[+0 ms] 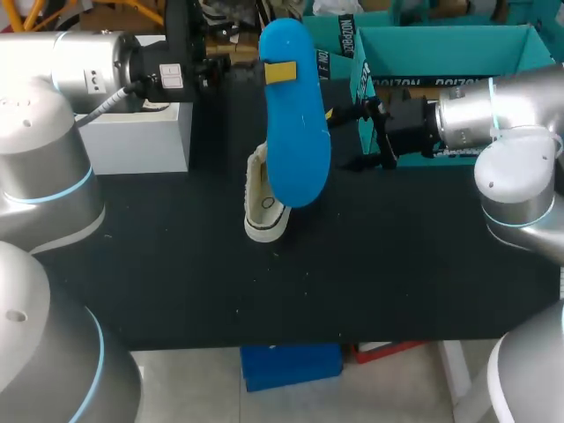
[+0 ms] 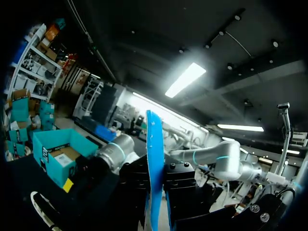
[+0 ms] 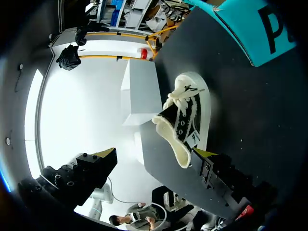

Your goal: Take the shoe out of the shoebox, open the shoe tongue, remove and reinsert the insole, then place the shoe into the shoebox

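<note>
Yellow-tipped left gripper (image 1: 273,70) is clamped on a bright blue foam insole (image 1: 295,123). One yellow tip lies flat on the near face, high up by one end; the other finger is hidden behind. The insole hangs upright, long axis vertical. Left wrist view: the insole (image 2: 155,173) shows edge-on, rising thin and straight from between the gripper's dark finger bodies.

Right gripper (image 1: 345,138) sits at the insole's 3 o'clock, level with its middle, fingers spread wide and holding nothing. Right wrist view: both fingers (image 3: 214,168) stand far apart, with the shoe ahead of them and untouched.

Black canvas sneaker with white rubber sole and cream laces (image 1: 264,201) stands on its sole on the black table (image 1: 397,264), near the table's centre. Head view: the insole's lower end overlaps the sneaker's far part; cannot tell whether they touch. Sneaker's (image 3: 185,120) cream tongue is pulled up and its mouth gapes.

Teal cardboard shoebox (image 1: 441,48) stands open at the sneaker's 2 o'clock, at the far right of the table. White rectangular block (image 1: 141,137) is at the sneaker's 10 o'clock, well apart.
</note>
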Motion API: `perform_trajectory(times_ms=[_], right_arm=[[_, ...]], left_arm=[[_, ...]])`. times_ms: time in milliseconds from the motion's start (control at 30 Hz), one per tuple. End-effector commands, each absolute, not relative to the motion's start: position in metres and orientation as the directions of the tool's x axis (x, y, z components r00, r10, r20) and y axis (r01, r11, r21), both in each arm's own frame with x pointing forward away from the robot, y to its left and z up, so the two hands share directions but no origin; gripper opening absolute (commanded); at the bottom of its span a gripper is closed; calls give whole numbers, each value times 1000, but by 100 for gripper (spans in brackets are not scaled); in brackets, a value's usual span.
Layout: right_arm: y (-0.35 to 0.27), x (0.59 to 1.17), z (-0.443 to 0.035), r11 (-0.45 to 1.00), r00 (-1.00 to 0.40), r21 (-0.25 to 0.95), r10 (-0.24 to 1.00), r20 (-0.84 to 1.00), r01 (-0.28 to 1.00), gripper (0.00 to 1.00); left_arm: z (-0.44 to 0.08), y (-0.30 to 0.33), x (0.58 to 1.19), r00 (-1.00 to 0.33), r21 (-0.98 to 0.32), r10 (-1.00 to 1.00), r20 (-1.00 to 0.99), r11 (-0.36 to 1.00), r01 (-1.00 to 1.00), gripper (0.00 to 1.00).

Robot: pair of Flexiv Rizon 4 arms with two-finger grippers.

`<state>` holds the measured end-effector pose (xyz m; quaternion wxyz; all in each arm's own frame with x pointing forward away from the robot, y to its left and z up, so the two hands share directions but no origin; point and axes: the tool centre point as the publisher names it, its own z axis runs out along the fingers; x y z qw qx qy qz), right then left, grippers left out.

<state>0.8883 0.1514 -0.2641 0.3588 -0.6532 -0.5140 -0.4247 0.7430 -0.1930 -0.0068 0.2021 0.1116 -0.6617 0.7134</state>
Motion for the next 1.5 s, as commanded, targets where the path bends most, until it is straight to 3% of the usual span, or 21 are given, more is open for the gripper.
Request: perform_trajectory(times_ms=[33, 100, 200, 367, 500, 600, 667, 1333, 1367, 1400, 1500], right_arm=[[153, 892, -264, -158, -4, -11, -96, 995, 987, 100], [154, 894, -259, -142, -1, -22, -159, 987, 990, 100], [154, 894, -259, -142, -1, -22, -159, 987, 990, 100], [154, 894, -259, -142, -1, -22, -159, 987, 990, 100], [154, 894, -259, -142, -1, -22, -159, 987, 990, 100], [154, 894, -259, -142, -1, -22, -159, 987, 990, 100], [154, 894, -259, -142, -1, -22, -159, 987, 990, 100], [154, 894, -259, -142, -1, -22, -159, 987, 990, 100], [154, 894, -259, -142, -1, -22, -159, 987, 990, 100], [154, 894, -259, -142, -1, -22, -159, 987, 990, 100], [154, 894, -259, -142, -1, -22, -159, 987, 990, 100]], left_arm=[[-8, -194, 742, -894, -899, 138, 426, -44, -435, 0], [-7, -194, 745, -964, -962, 79, 252, -85, -258, 0], [-10, -193, 743, -998, -996, -13, -61, -61, 62, 0], [-34, -195, 730, -882, -885, -89, -463, -12, 466, 0], [-62, -196, 725, -774, -778, -82, -628, 49, 626, 0], [-80, -196, 727, -764, -766, -59, -642, 75, 638, 0], [-87, -193, 737, -848, -850, -60, -526, 77, 522, 0], [-87, -193, 737, -848, -850, -60, -526, 77, 522, 0], [-91, -192, 729, -786, -784, -41, -617, 112, 610, 0], [-95, -190, 720, -771, -774, -73, -633, 39, 632, 0], [-118, -179, 694, -683, -685, -70, -727, 3, 729, 0]])
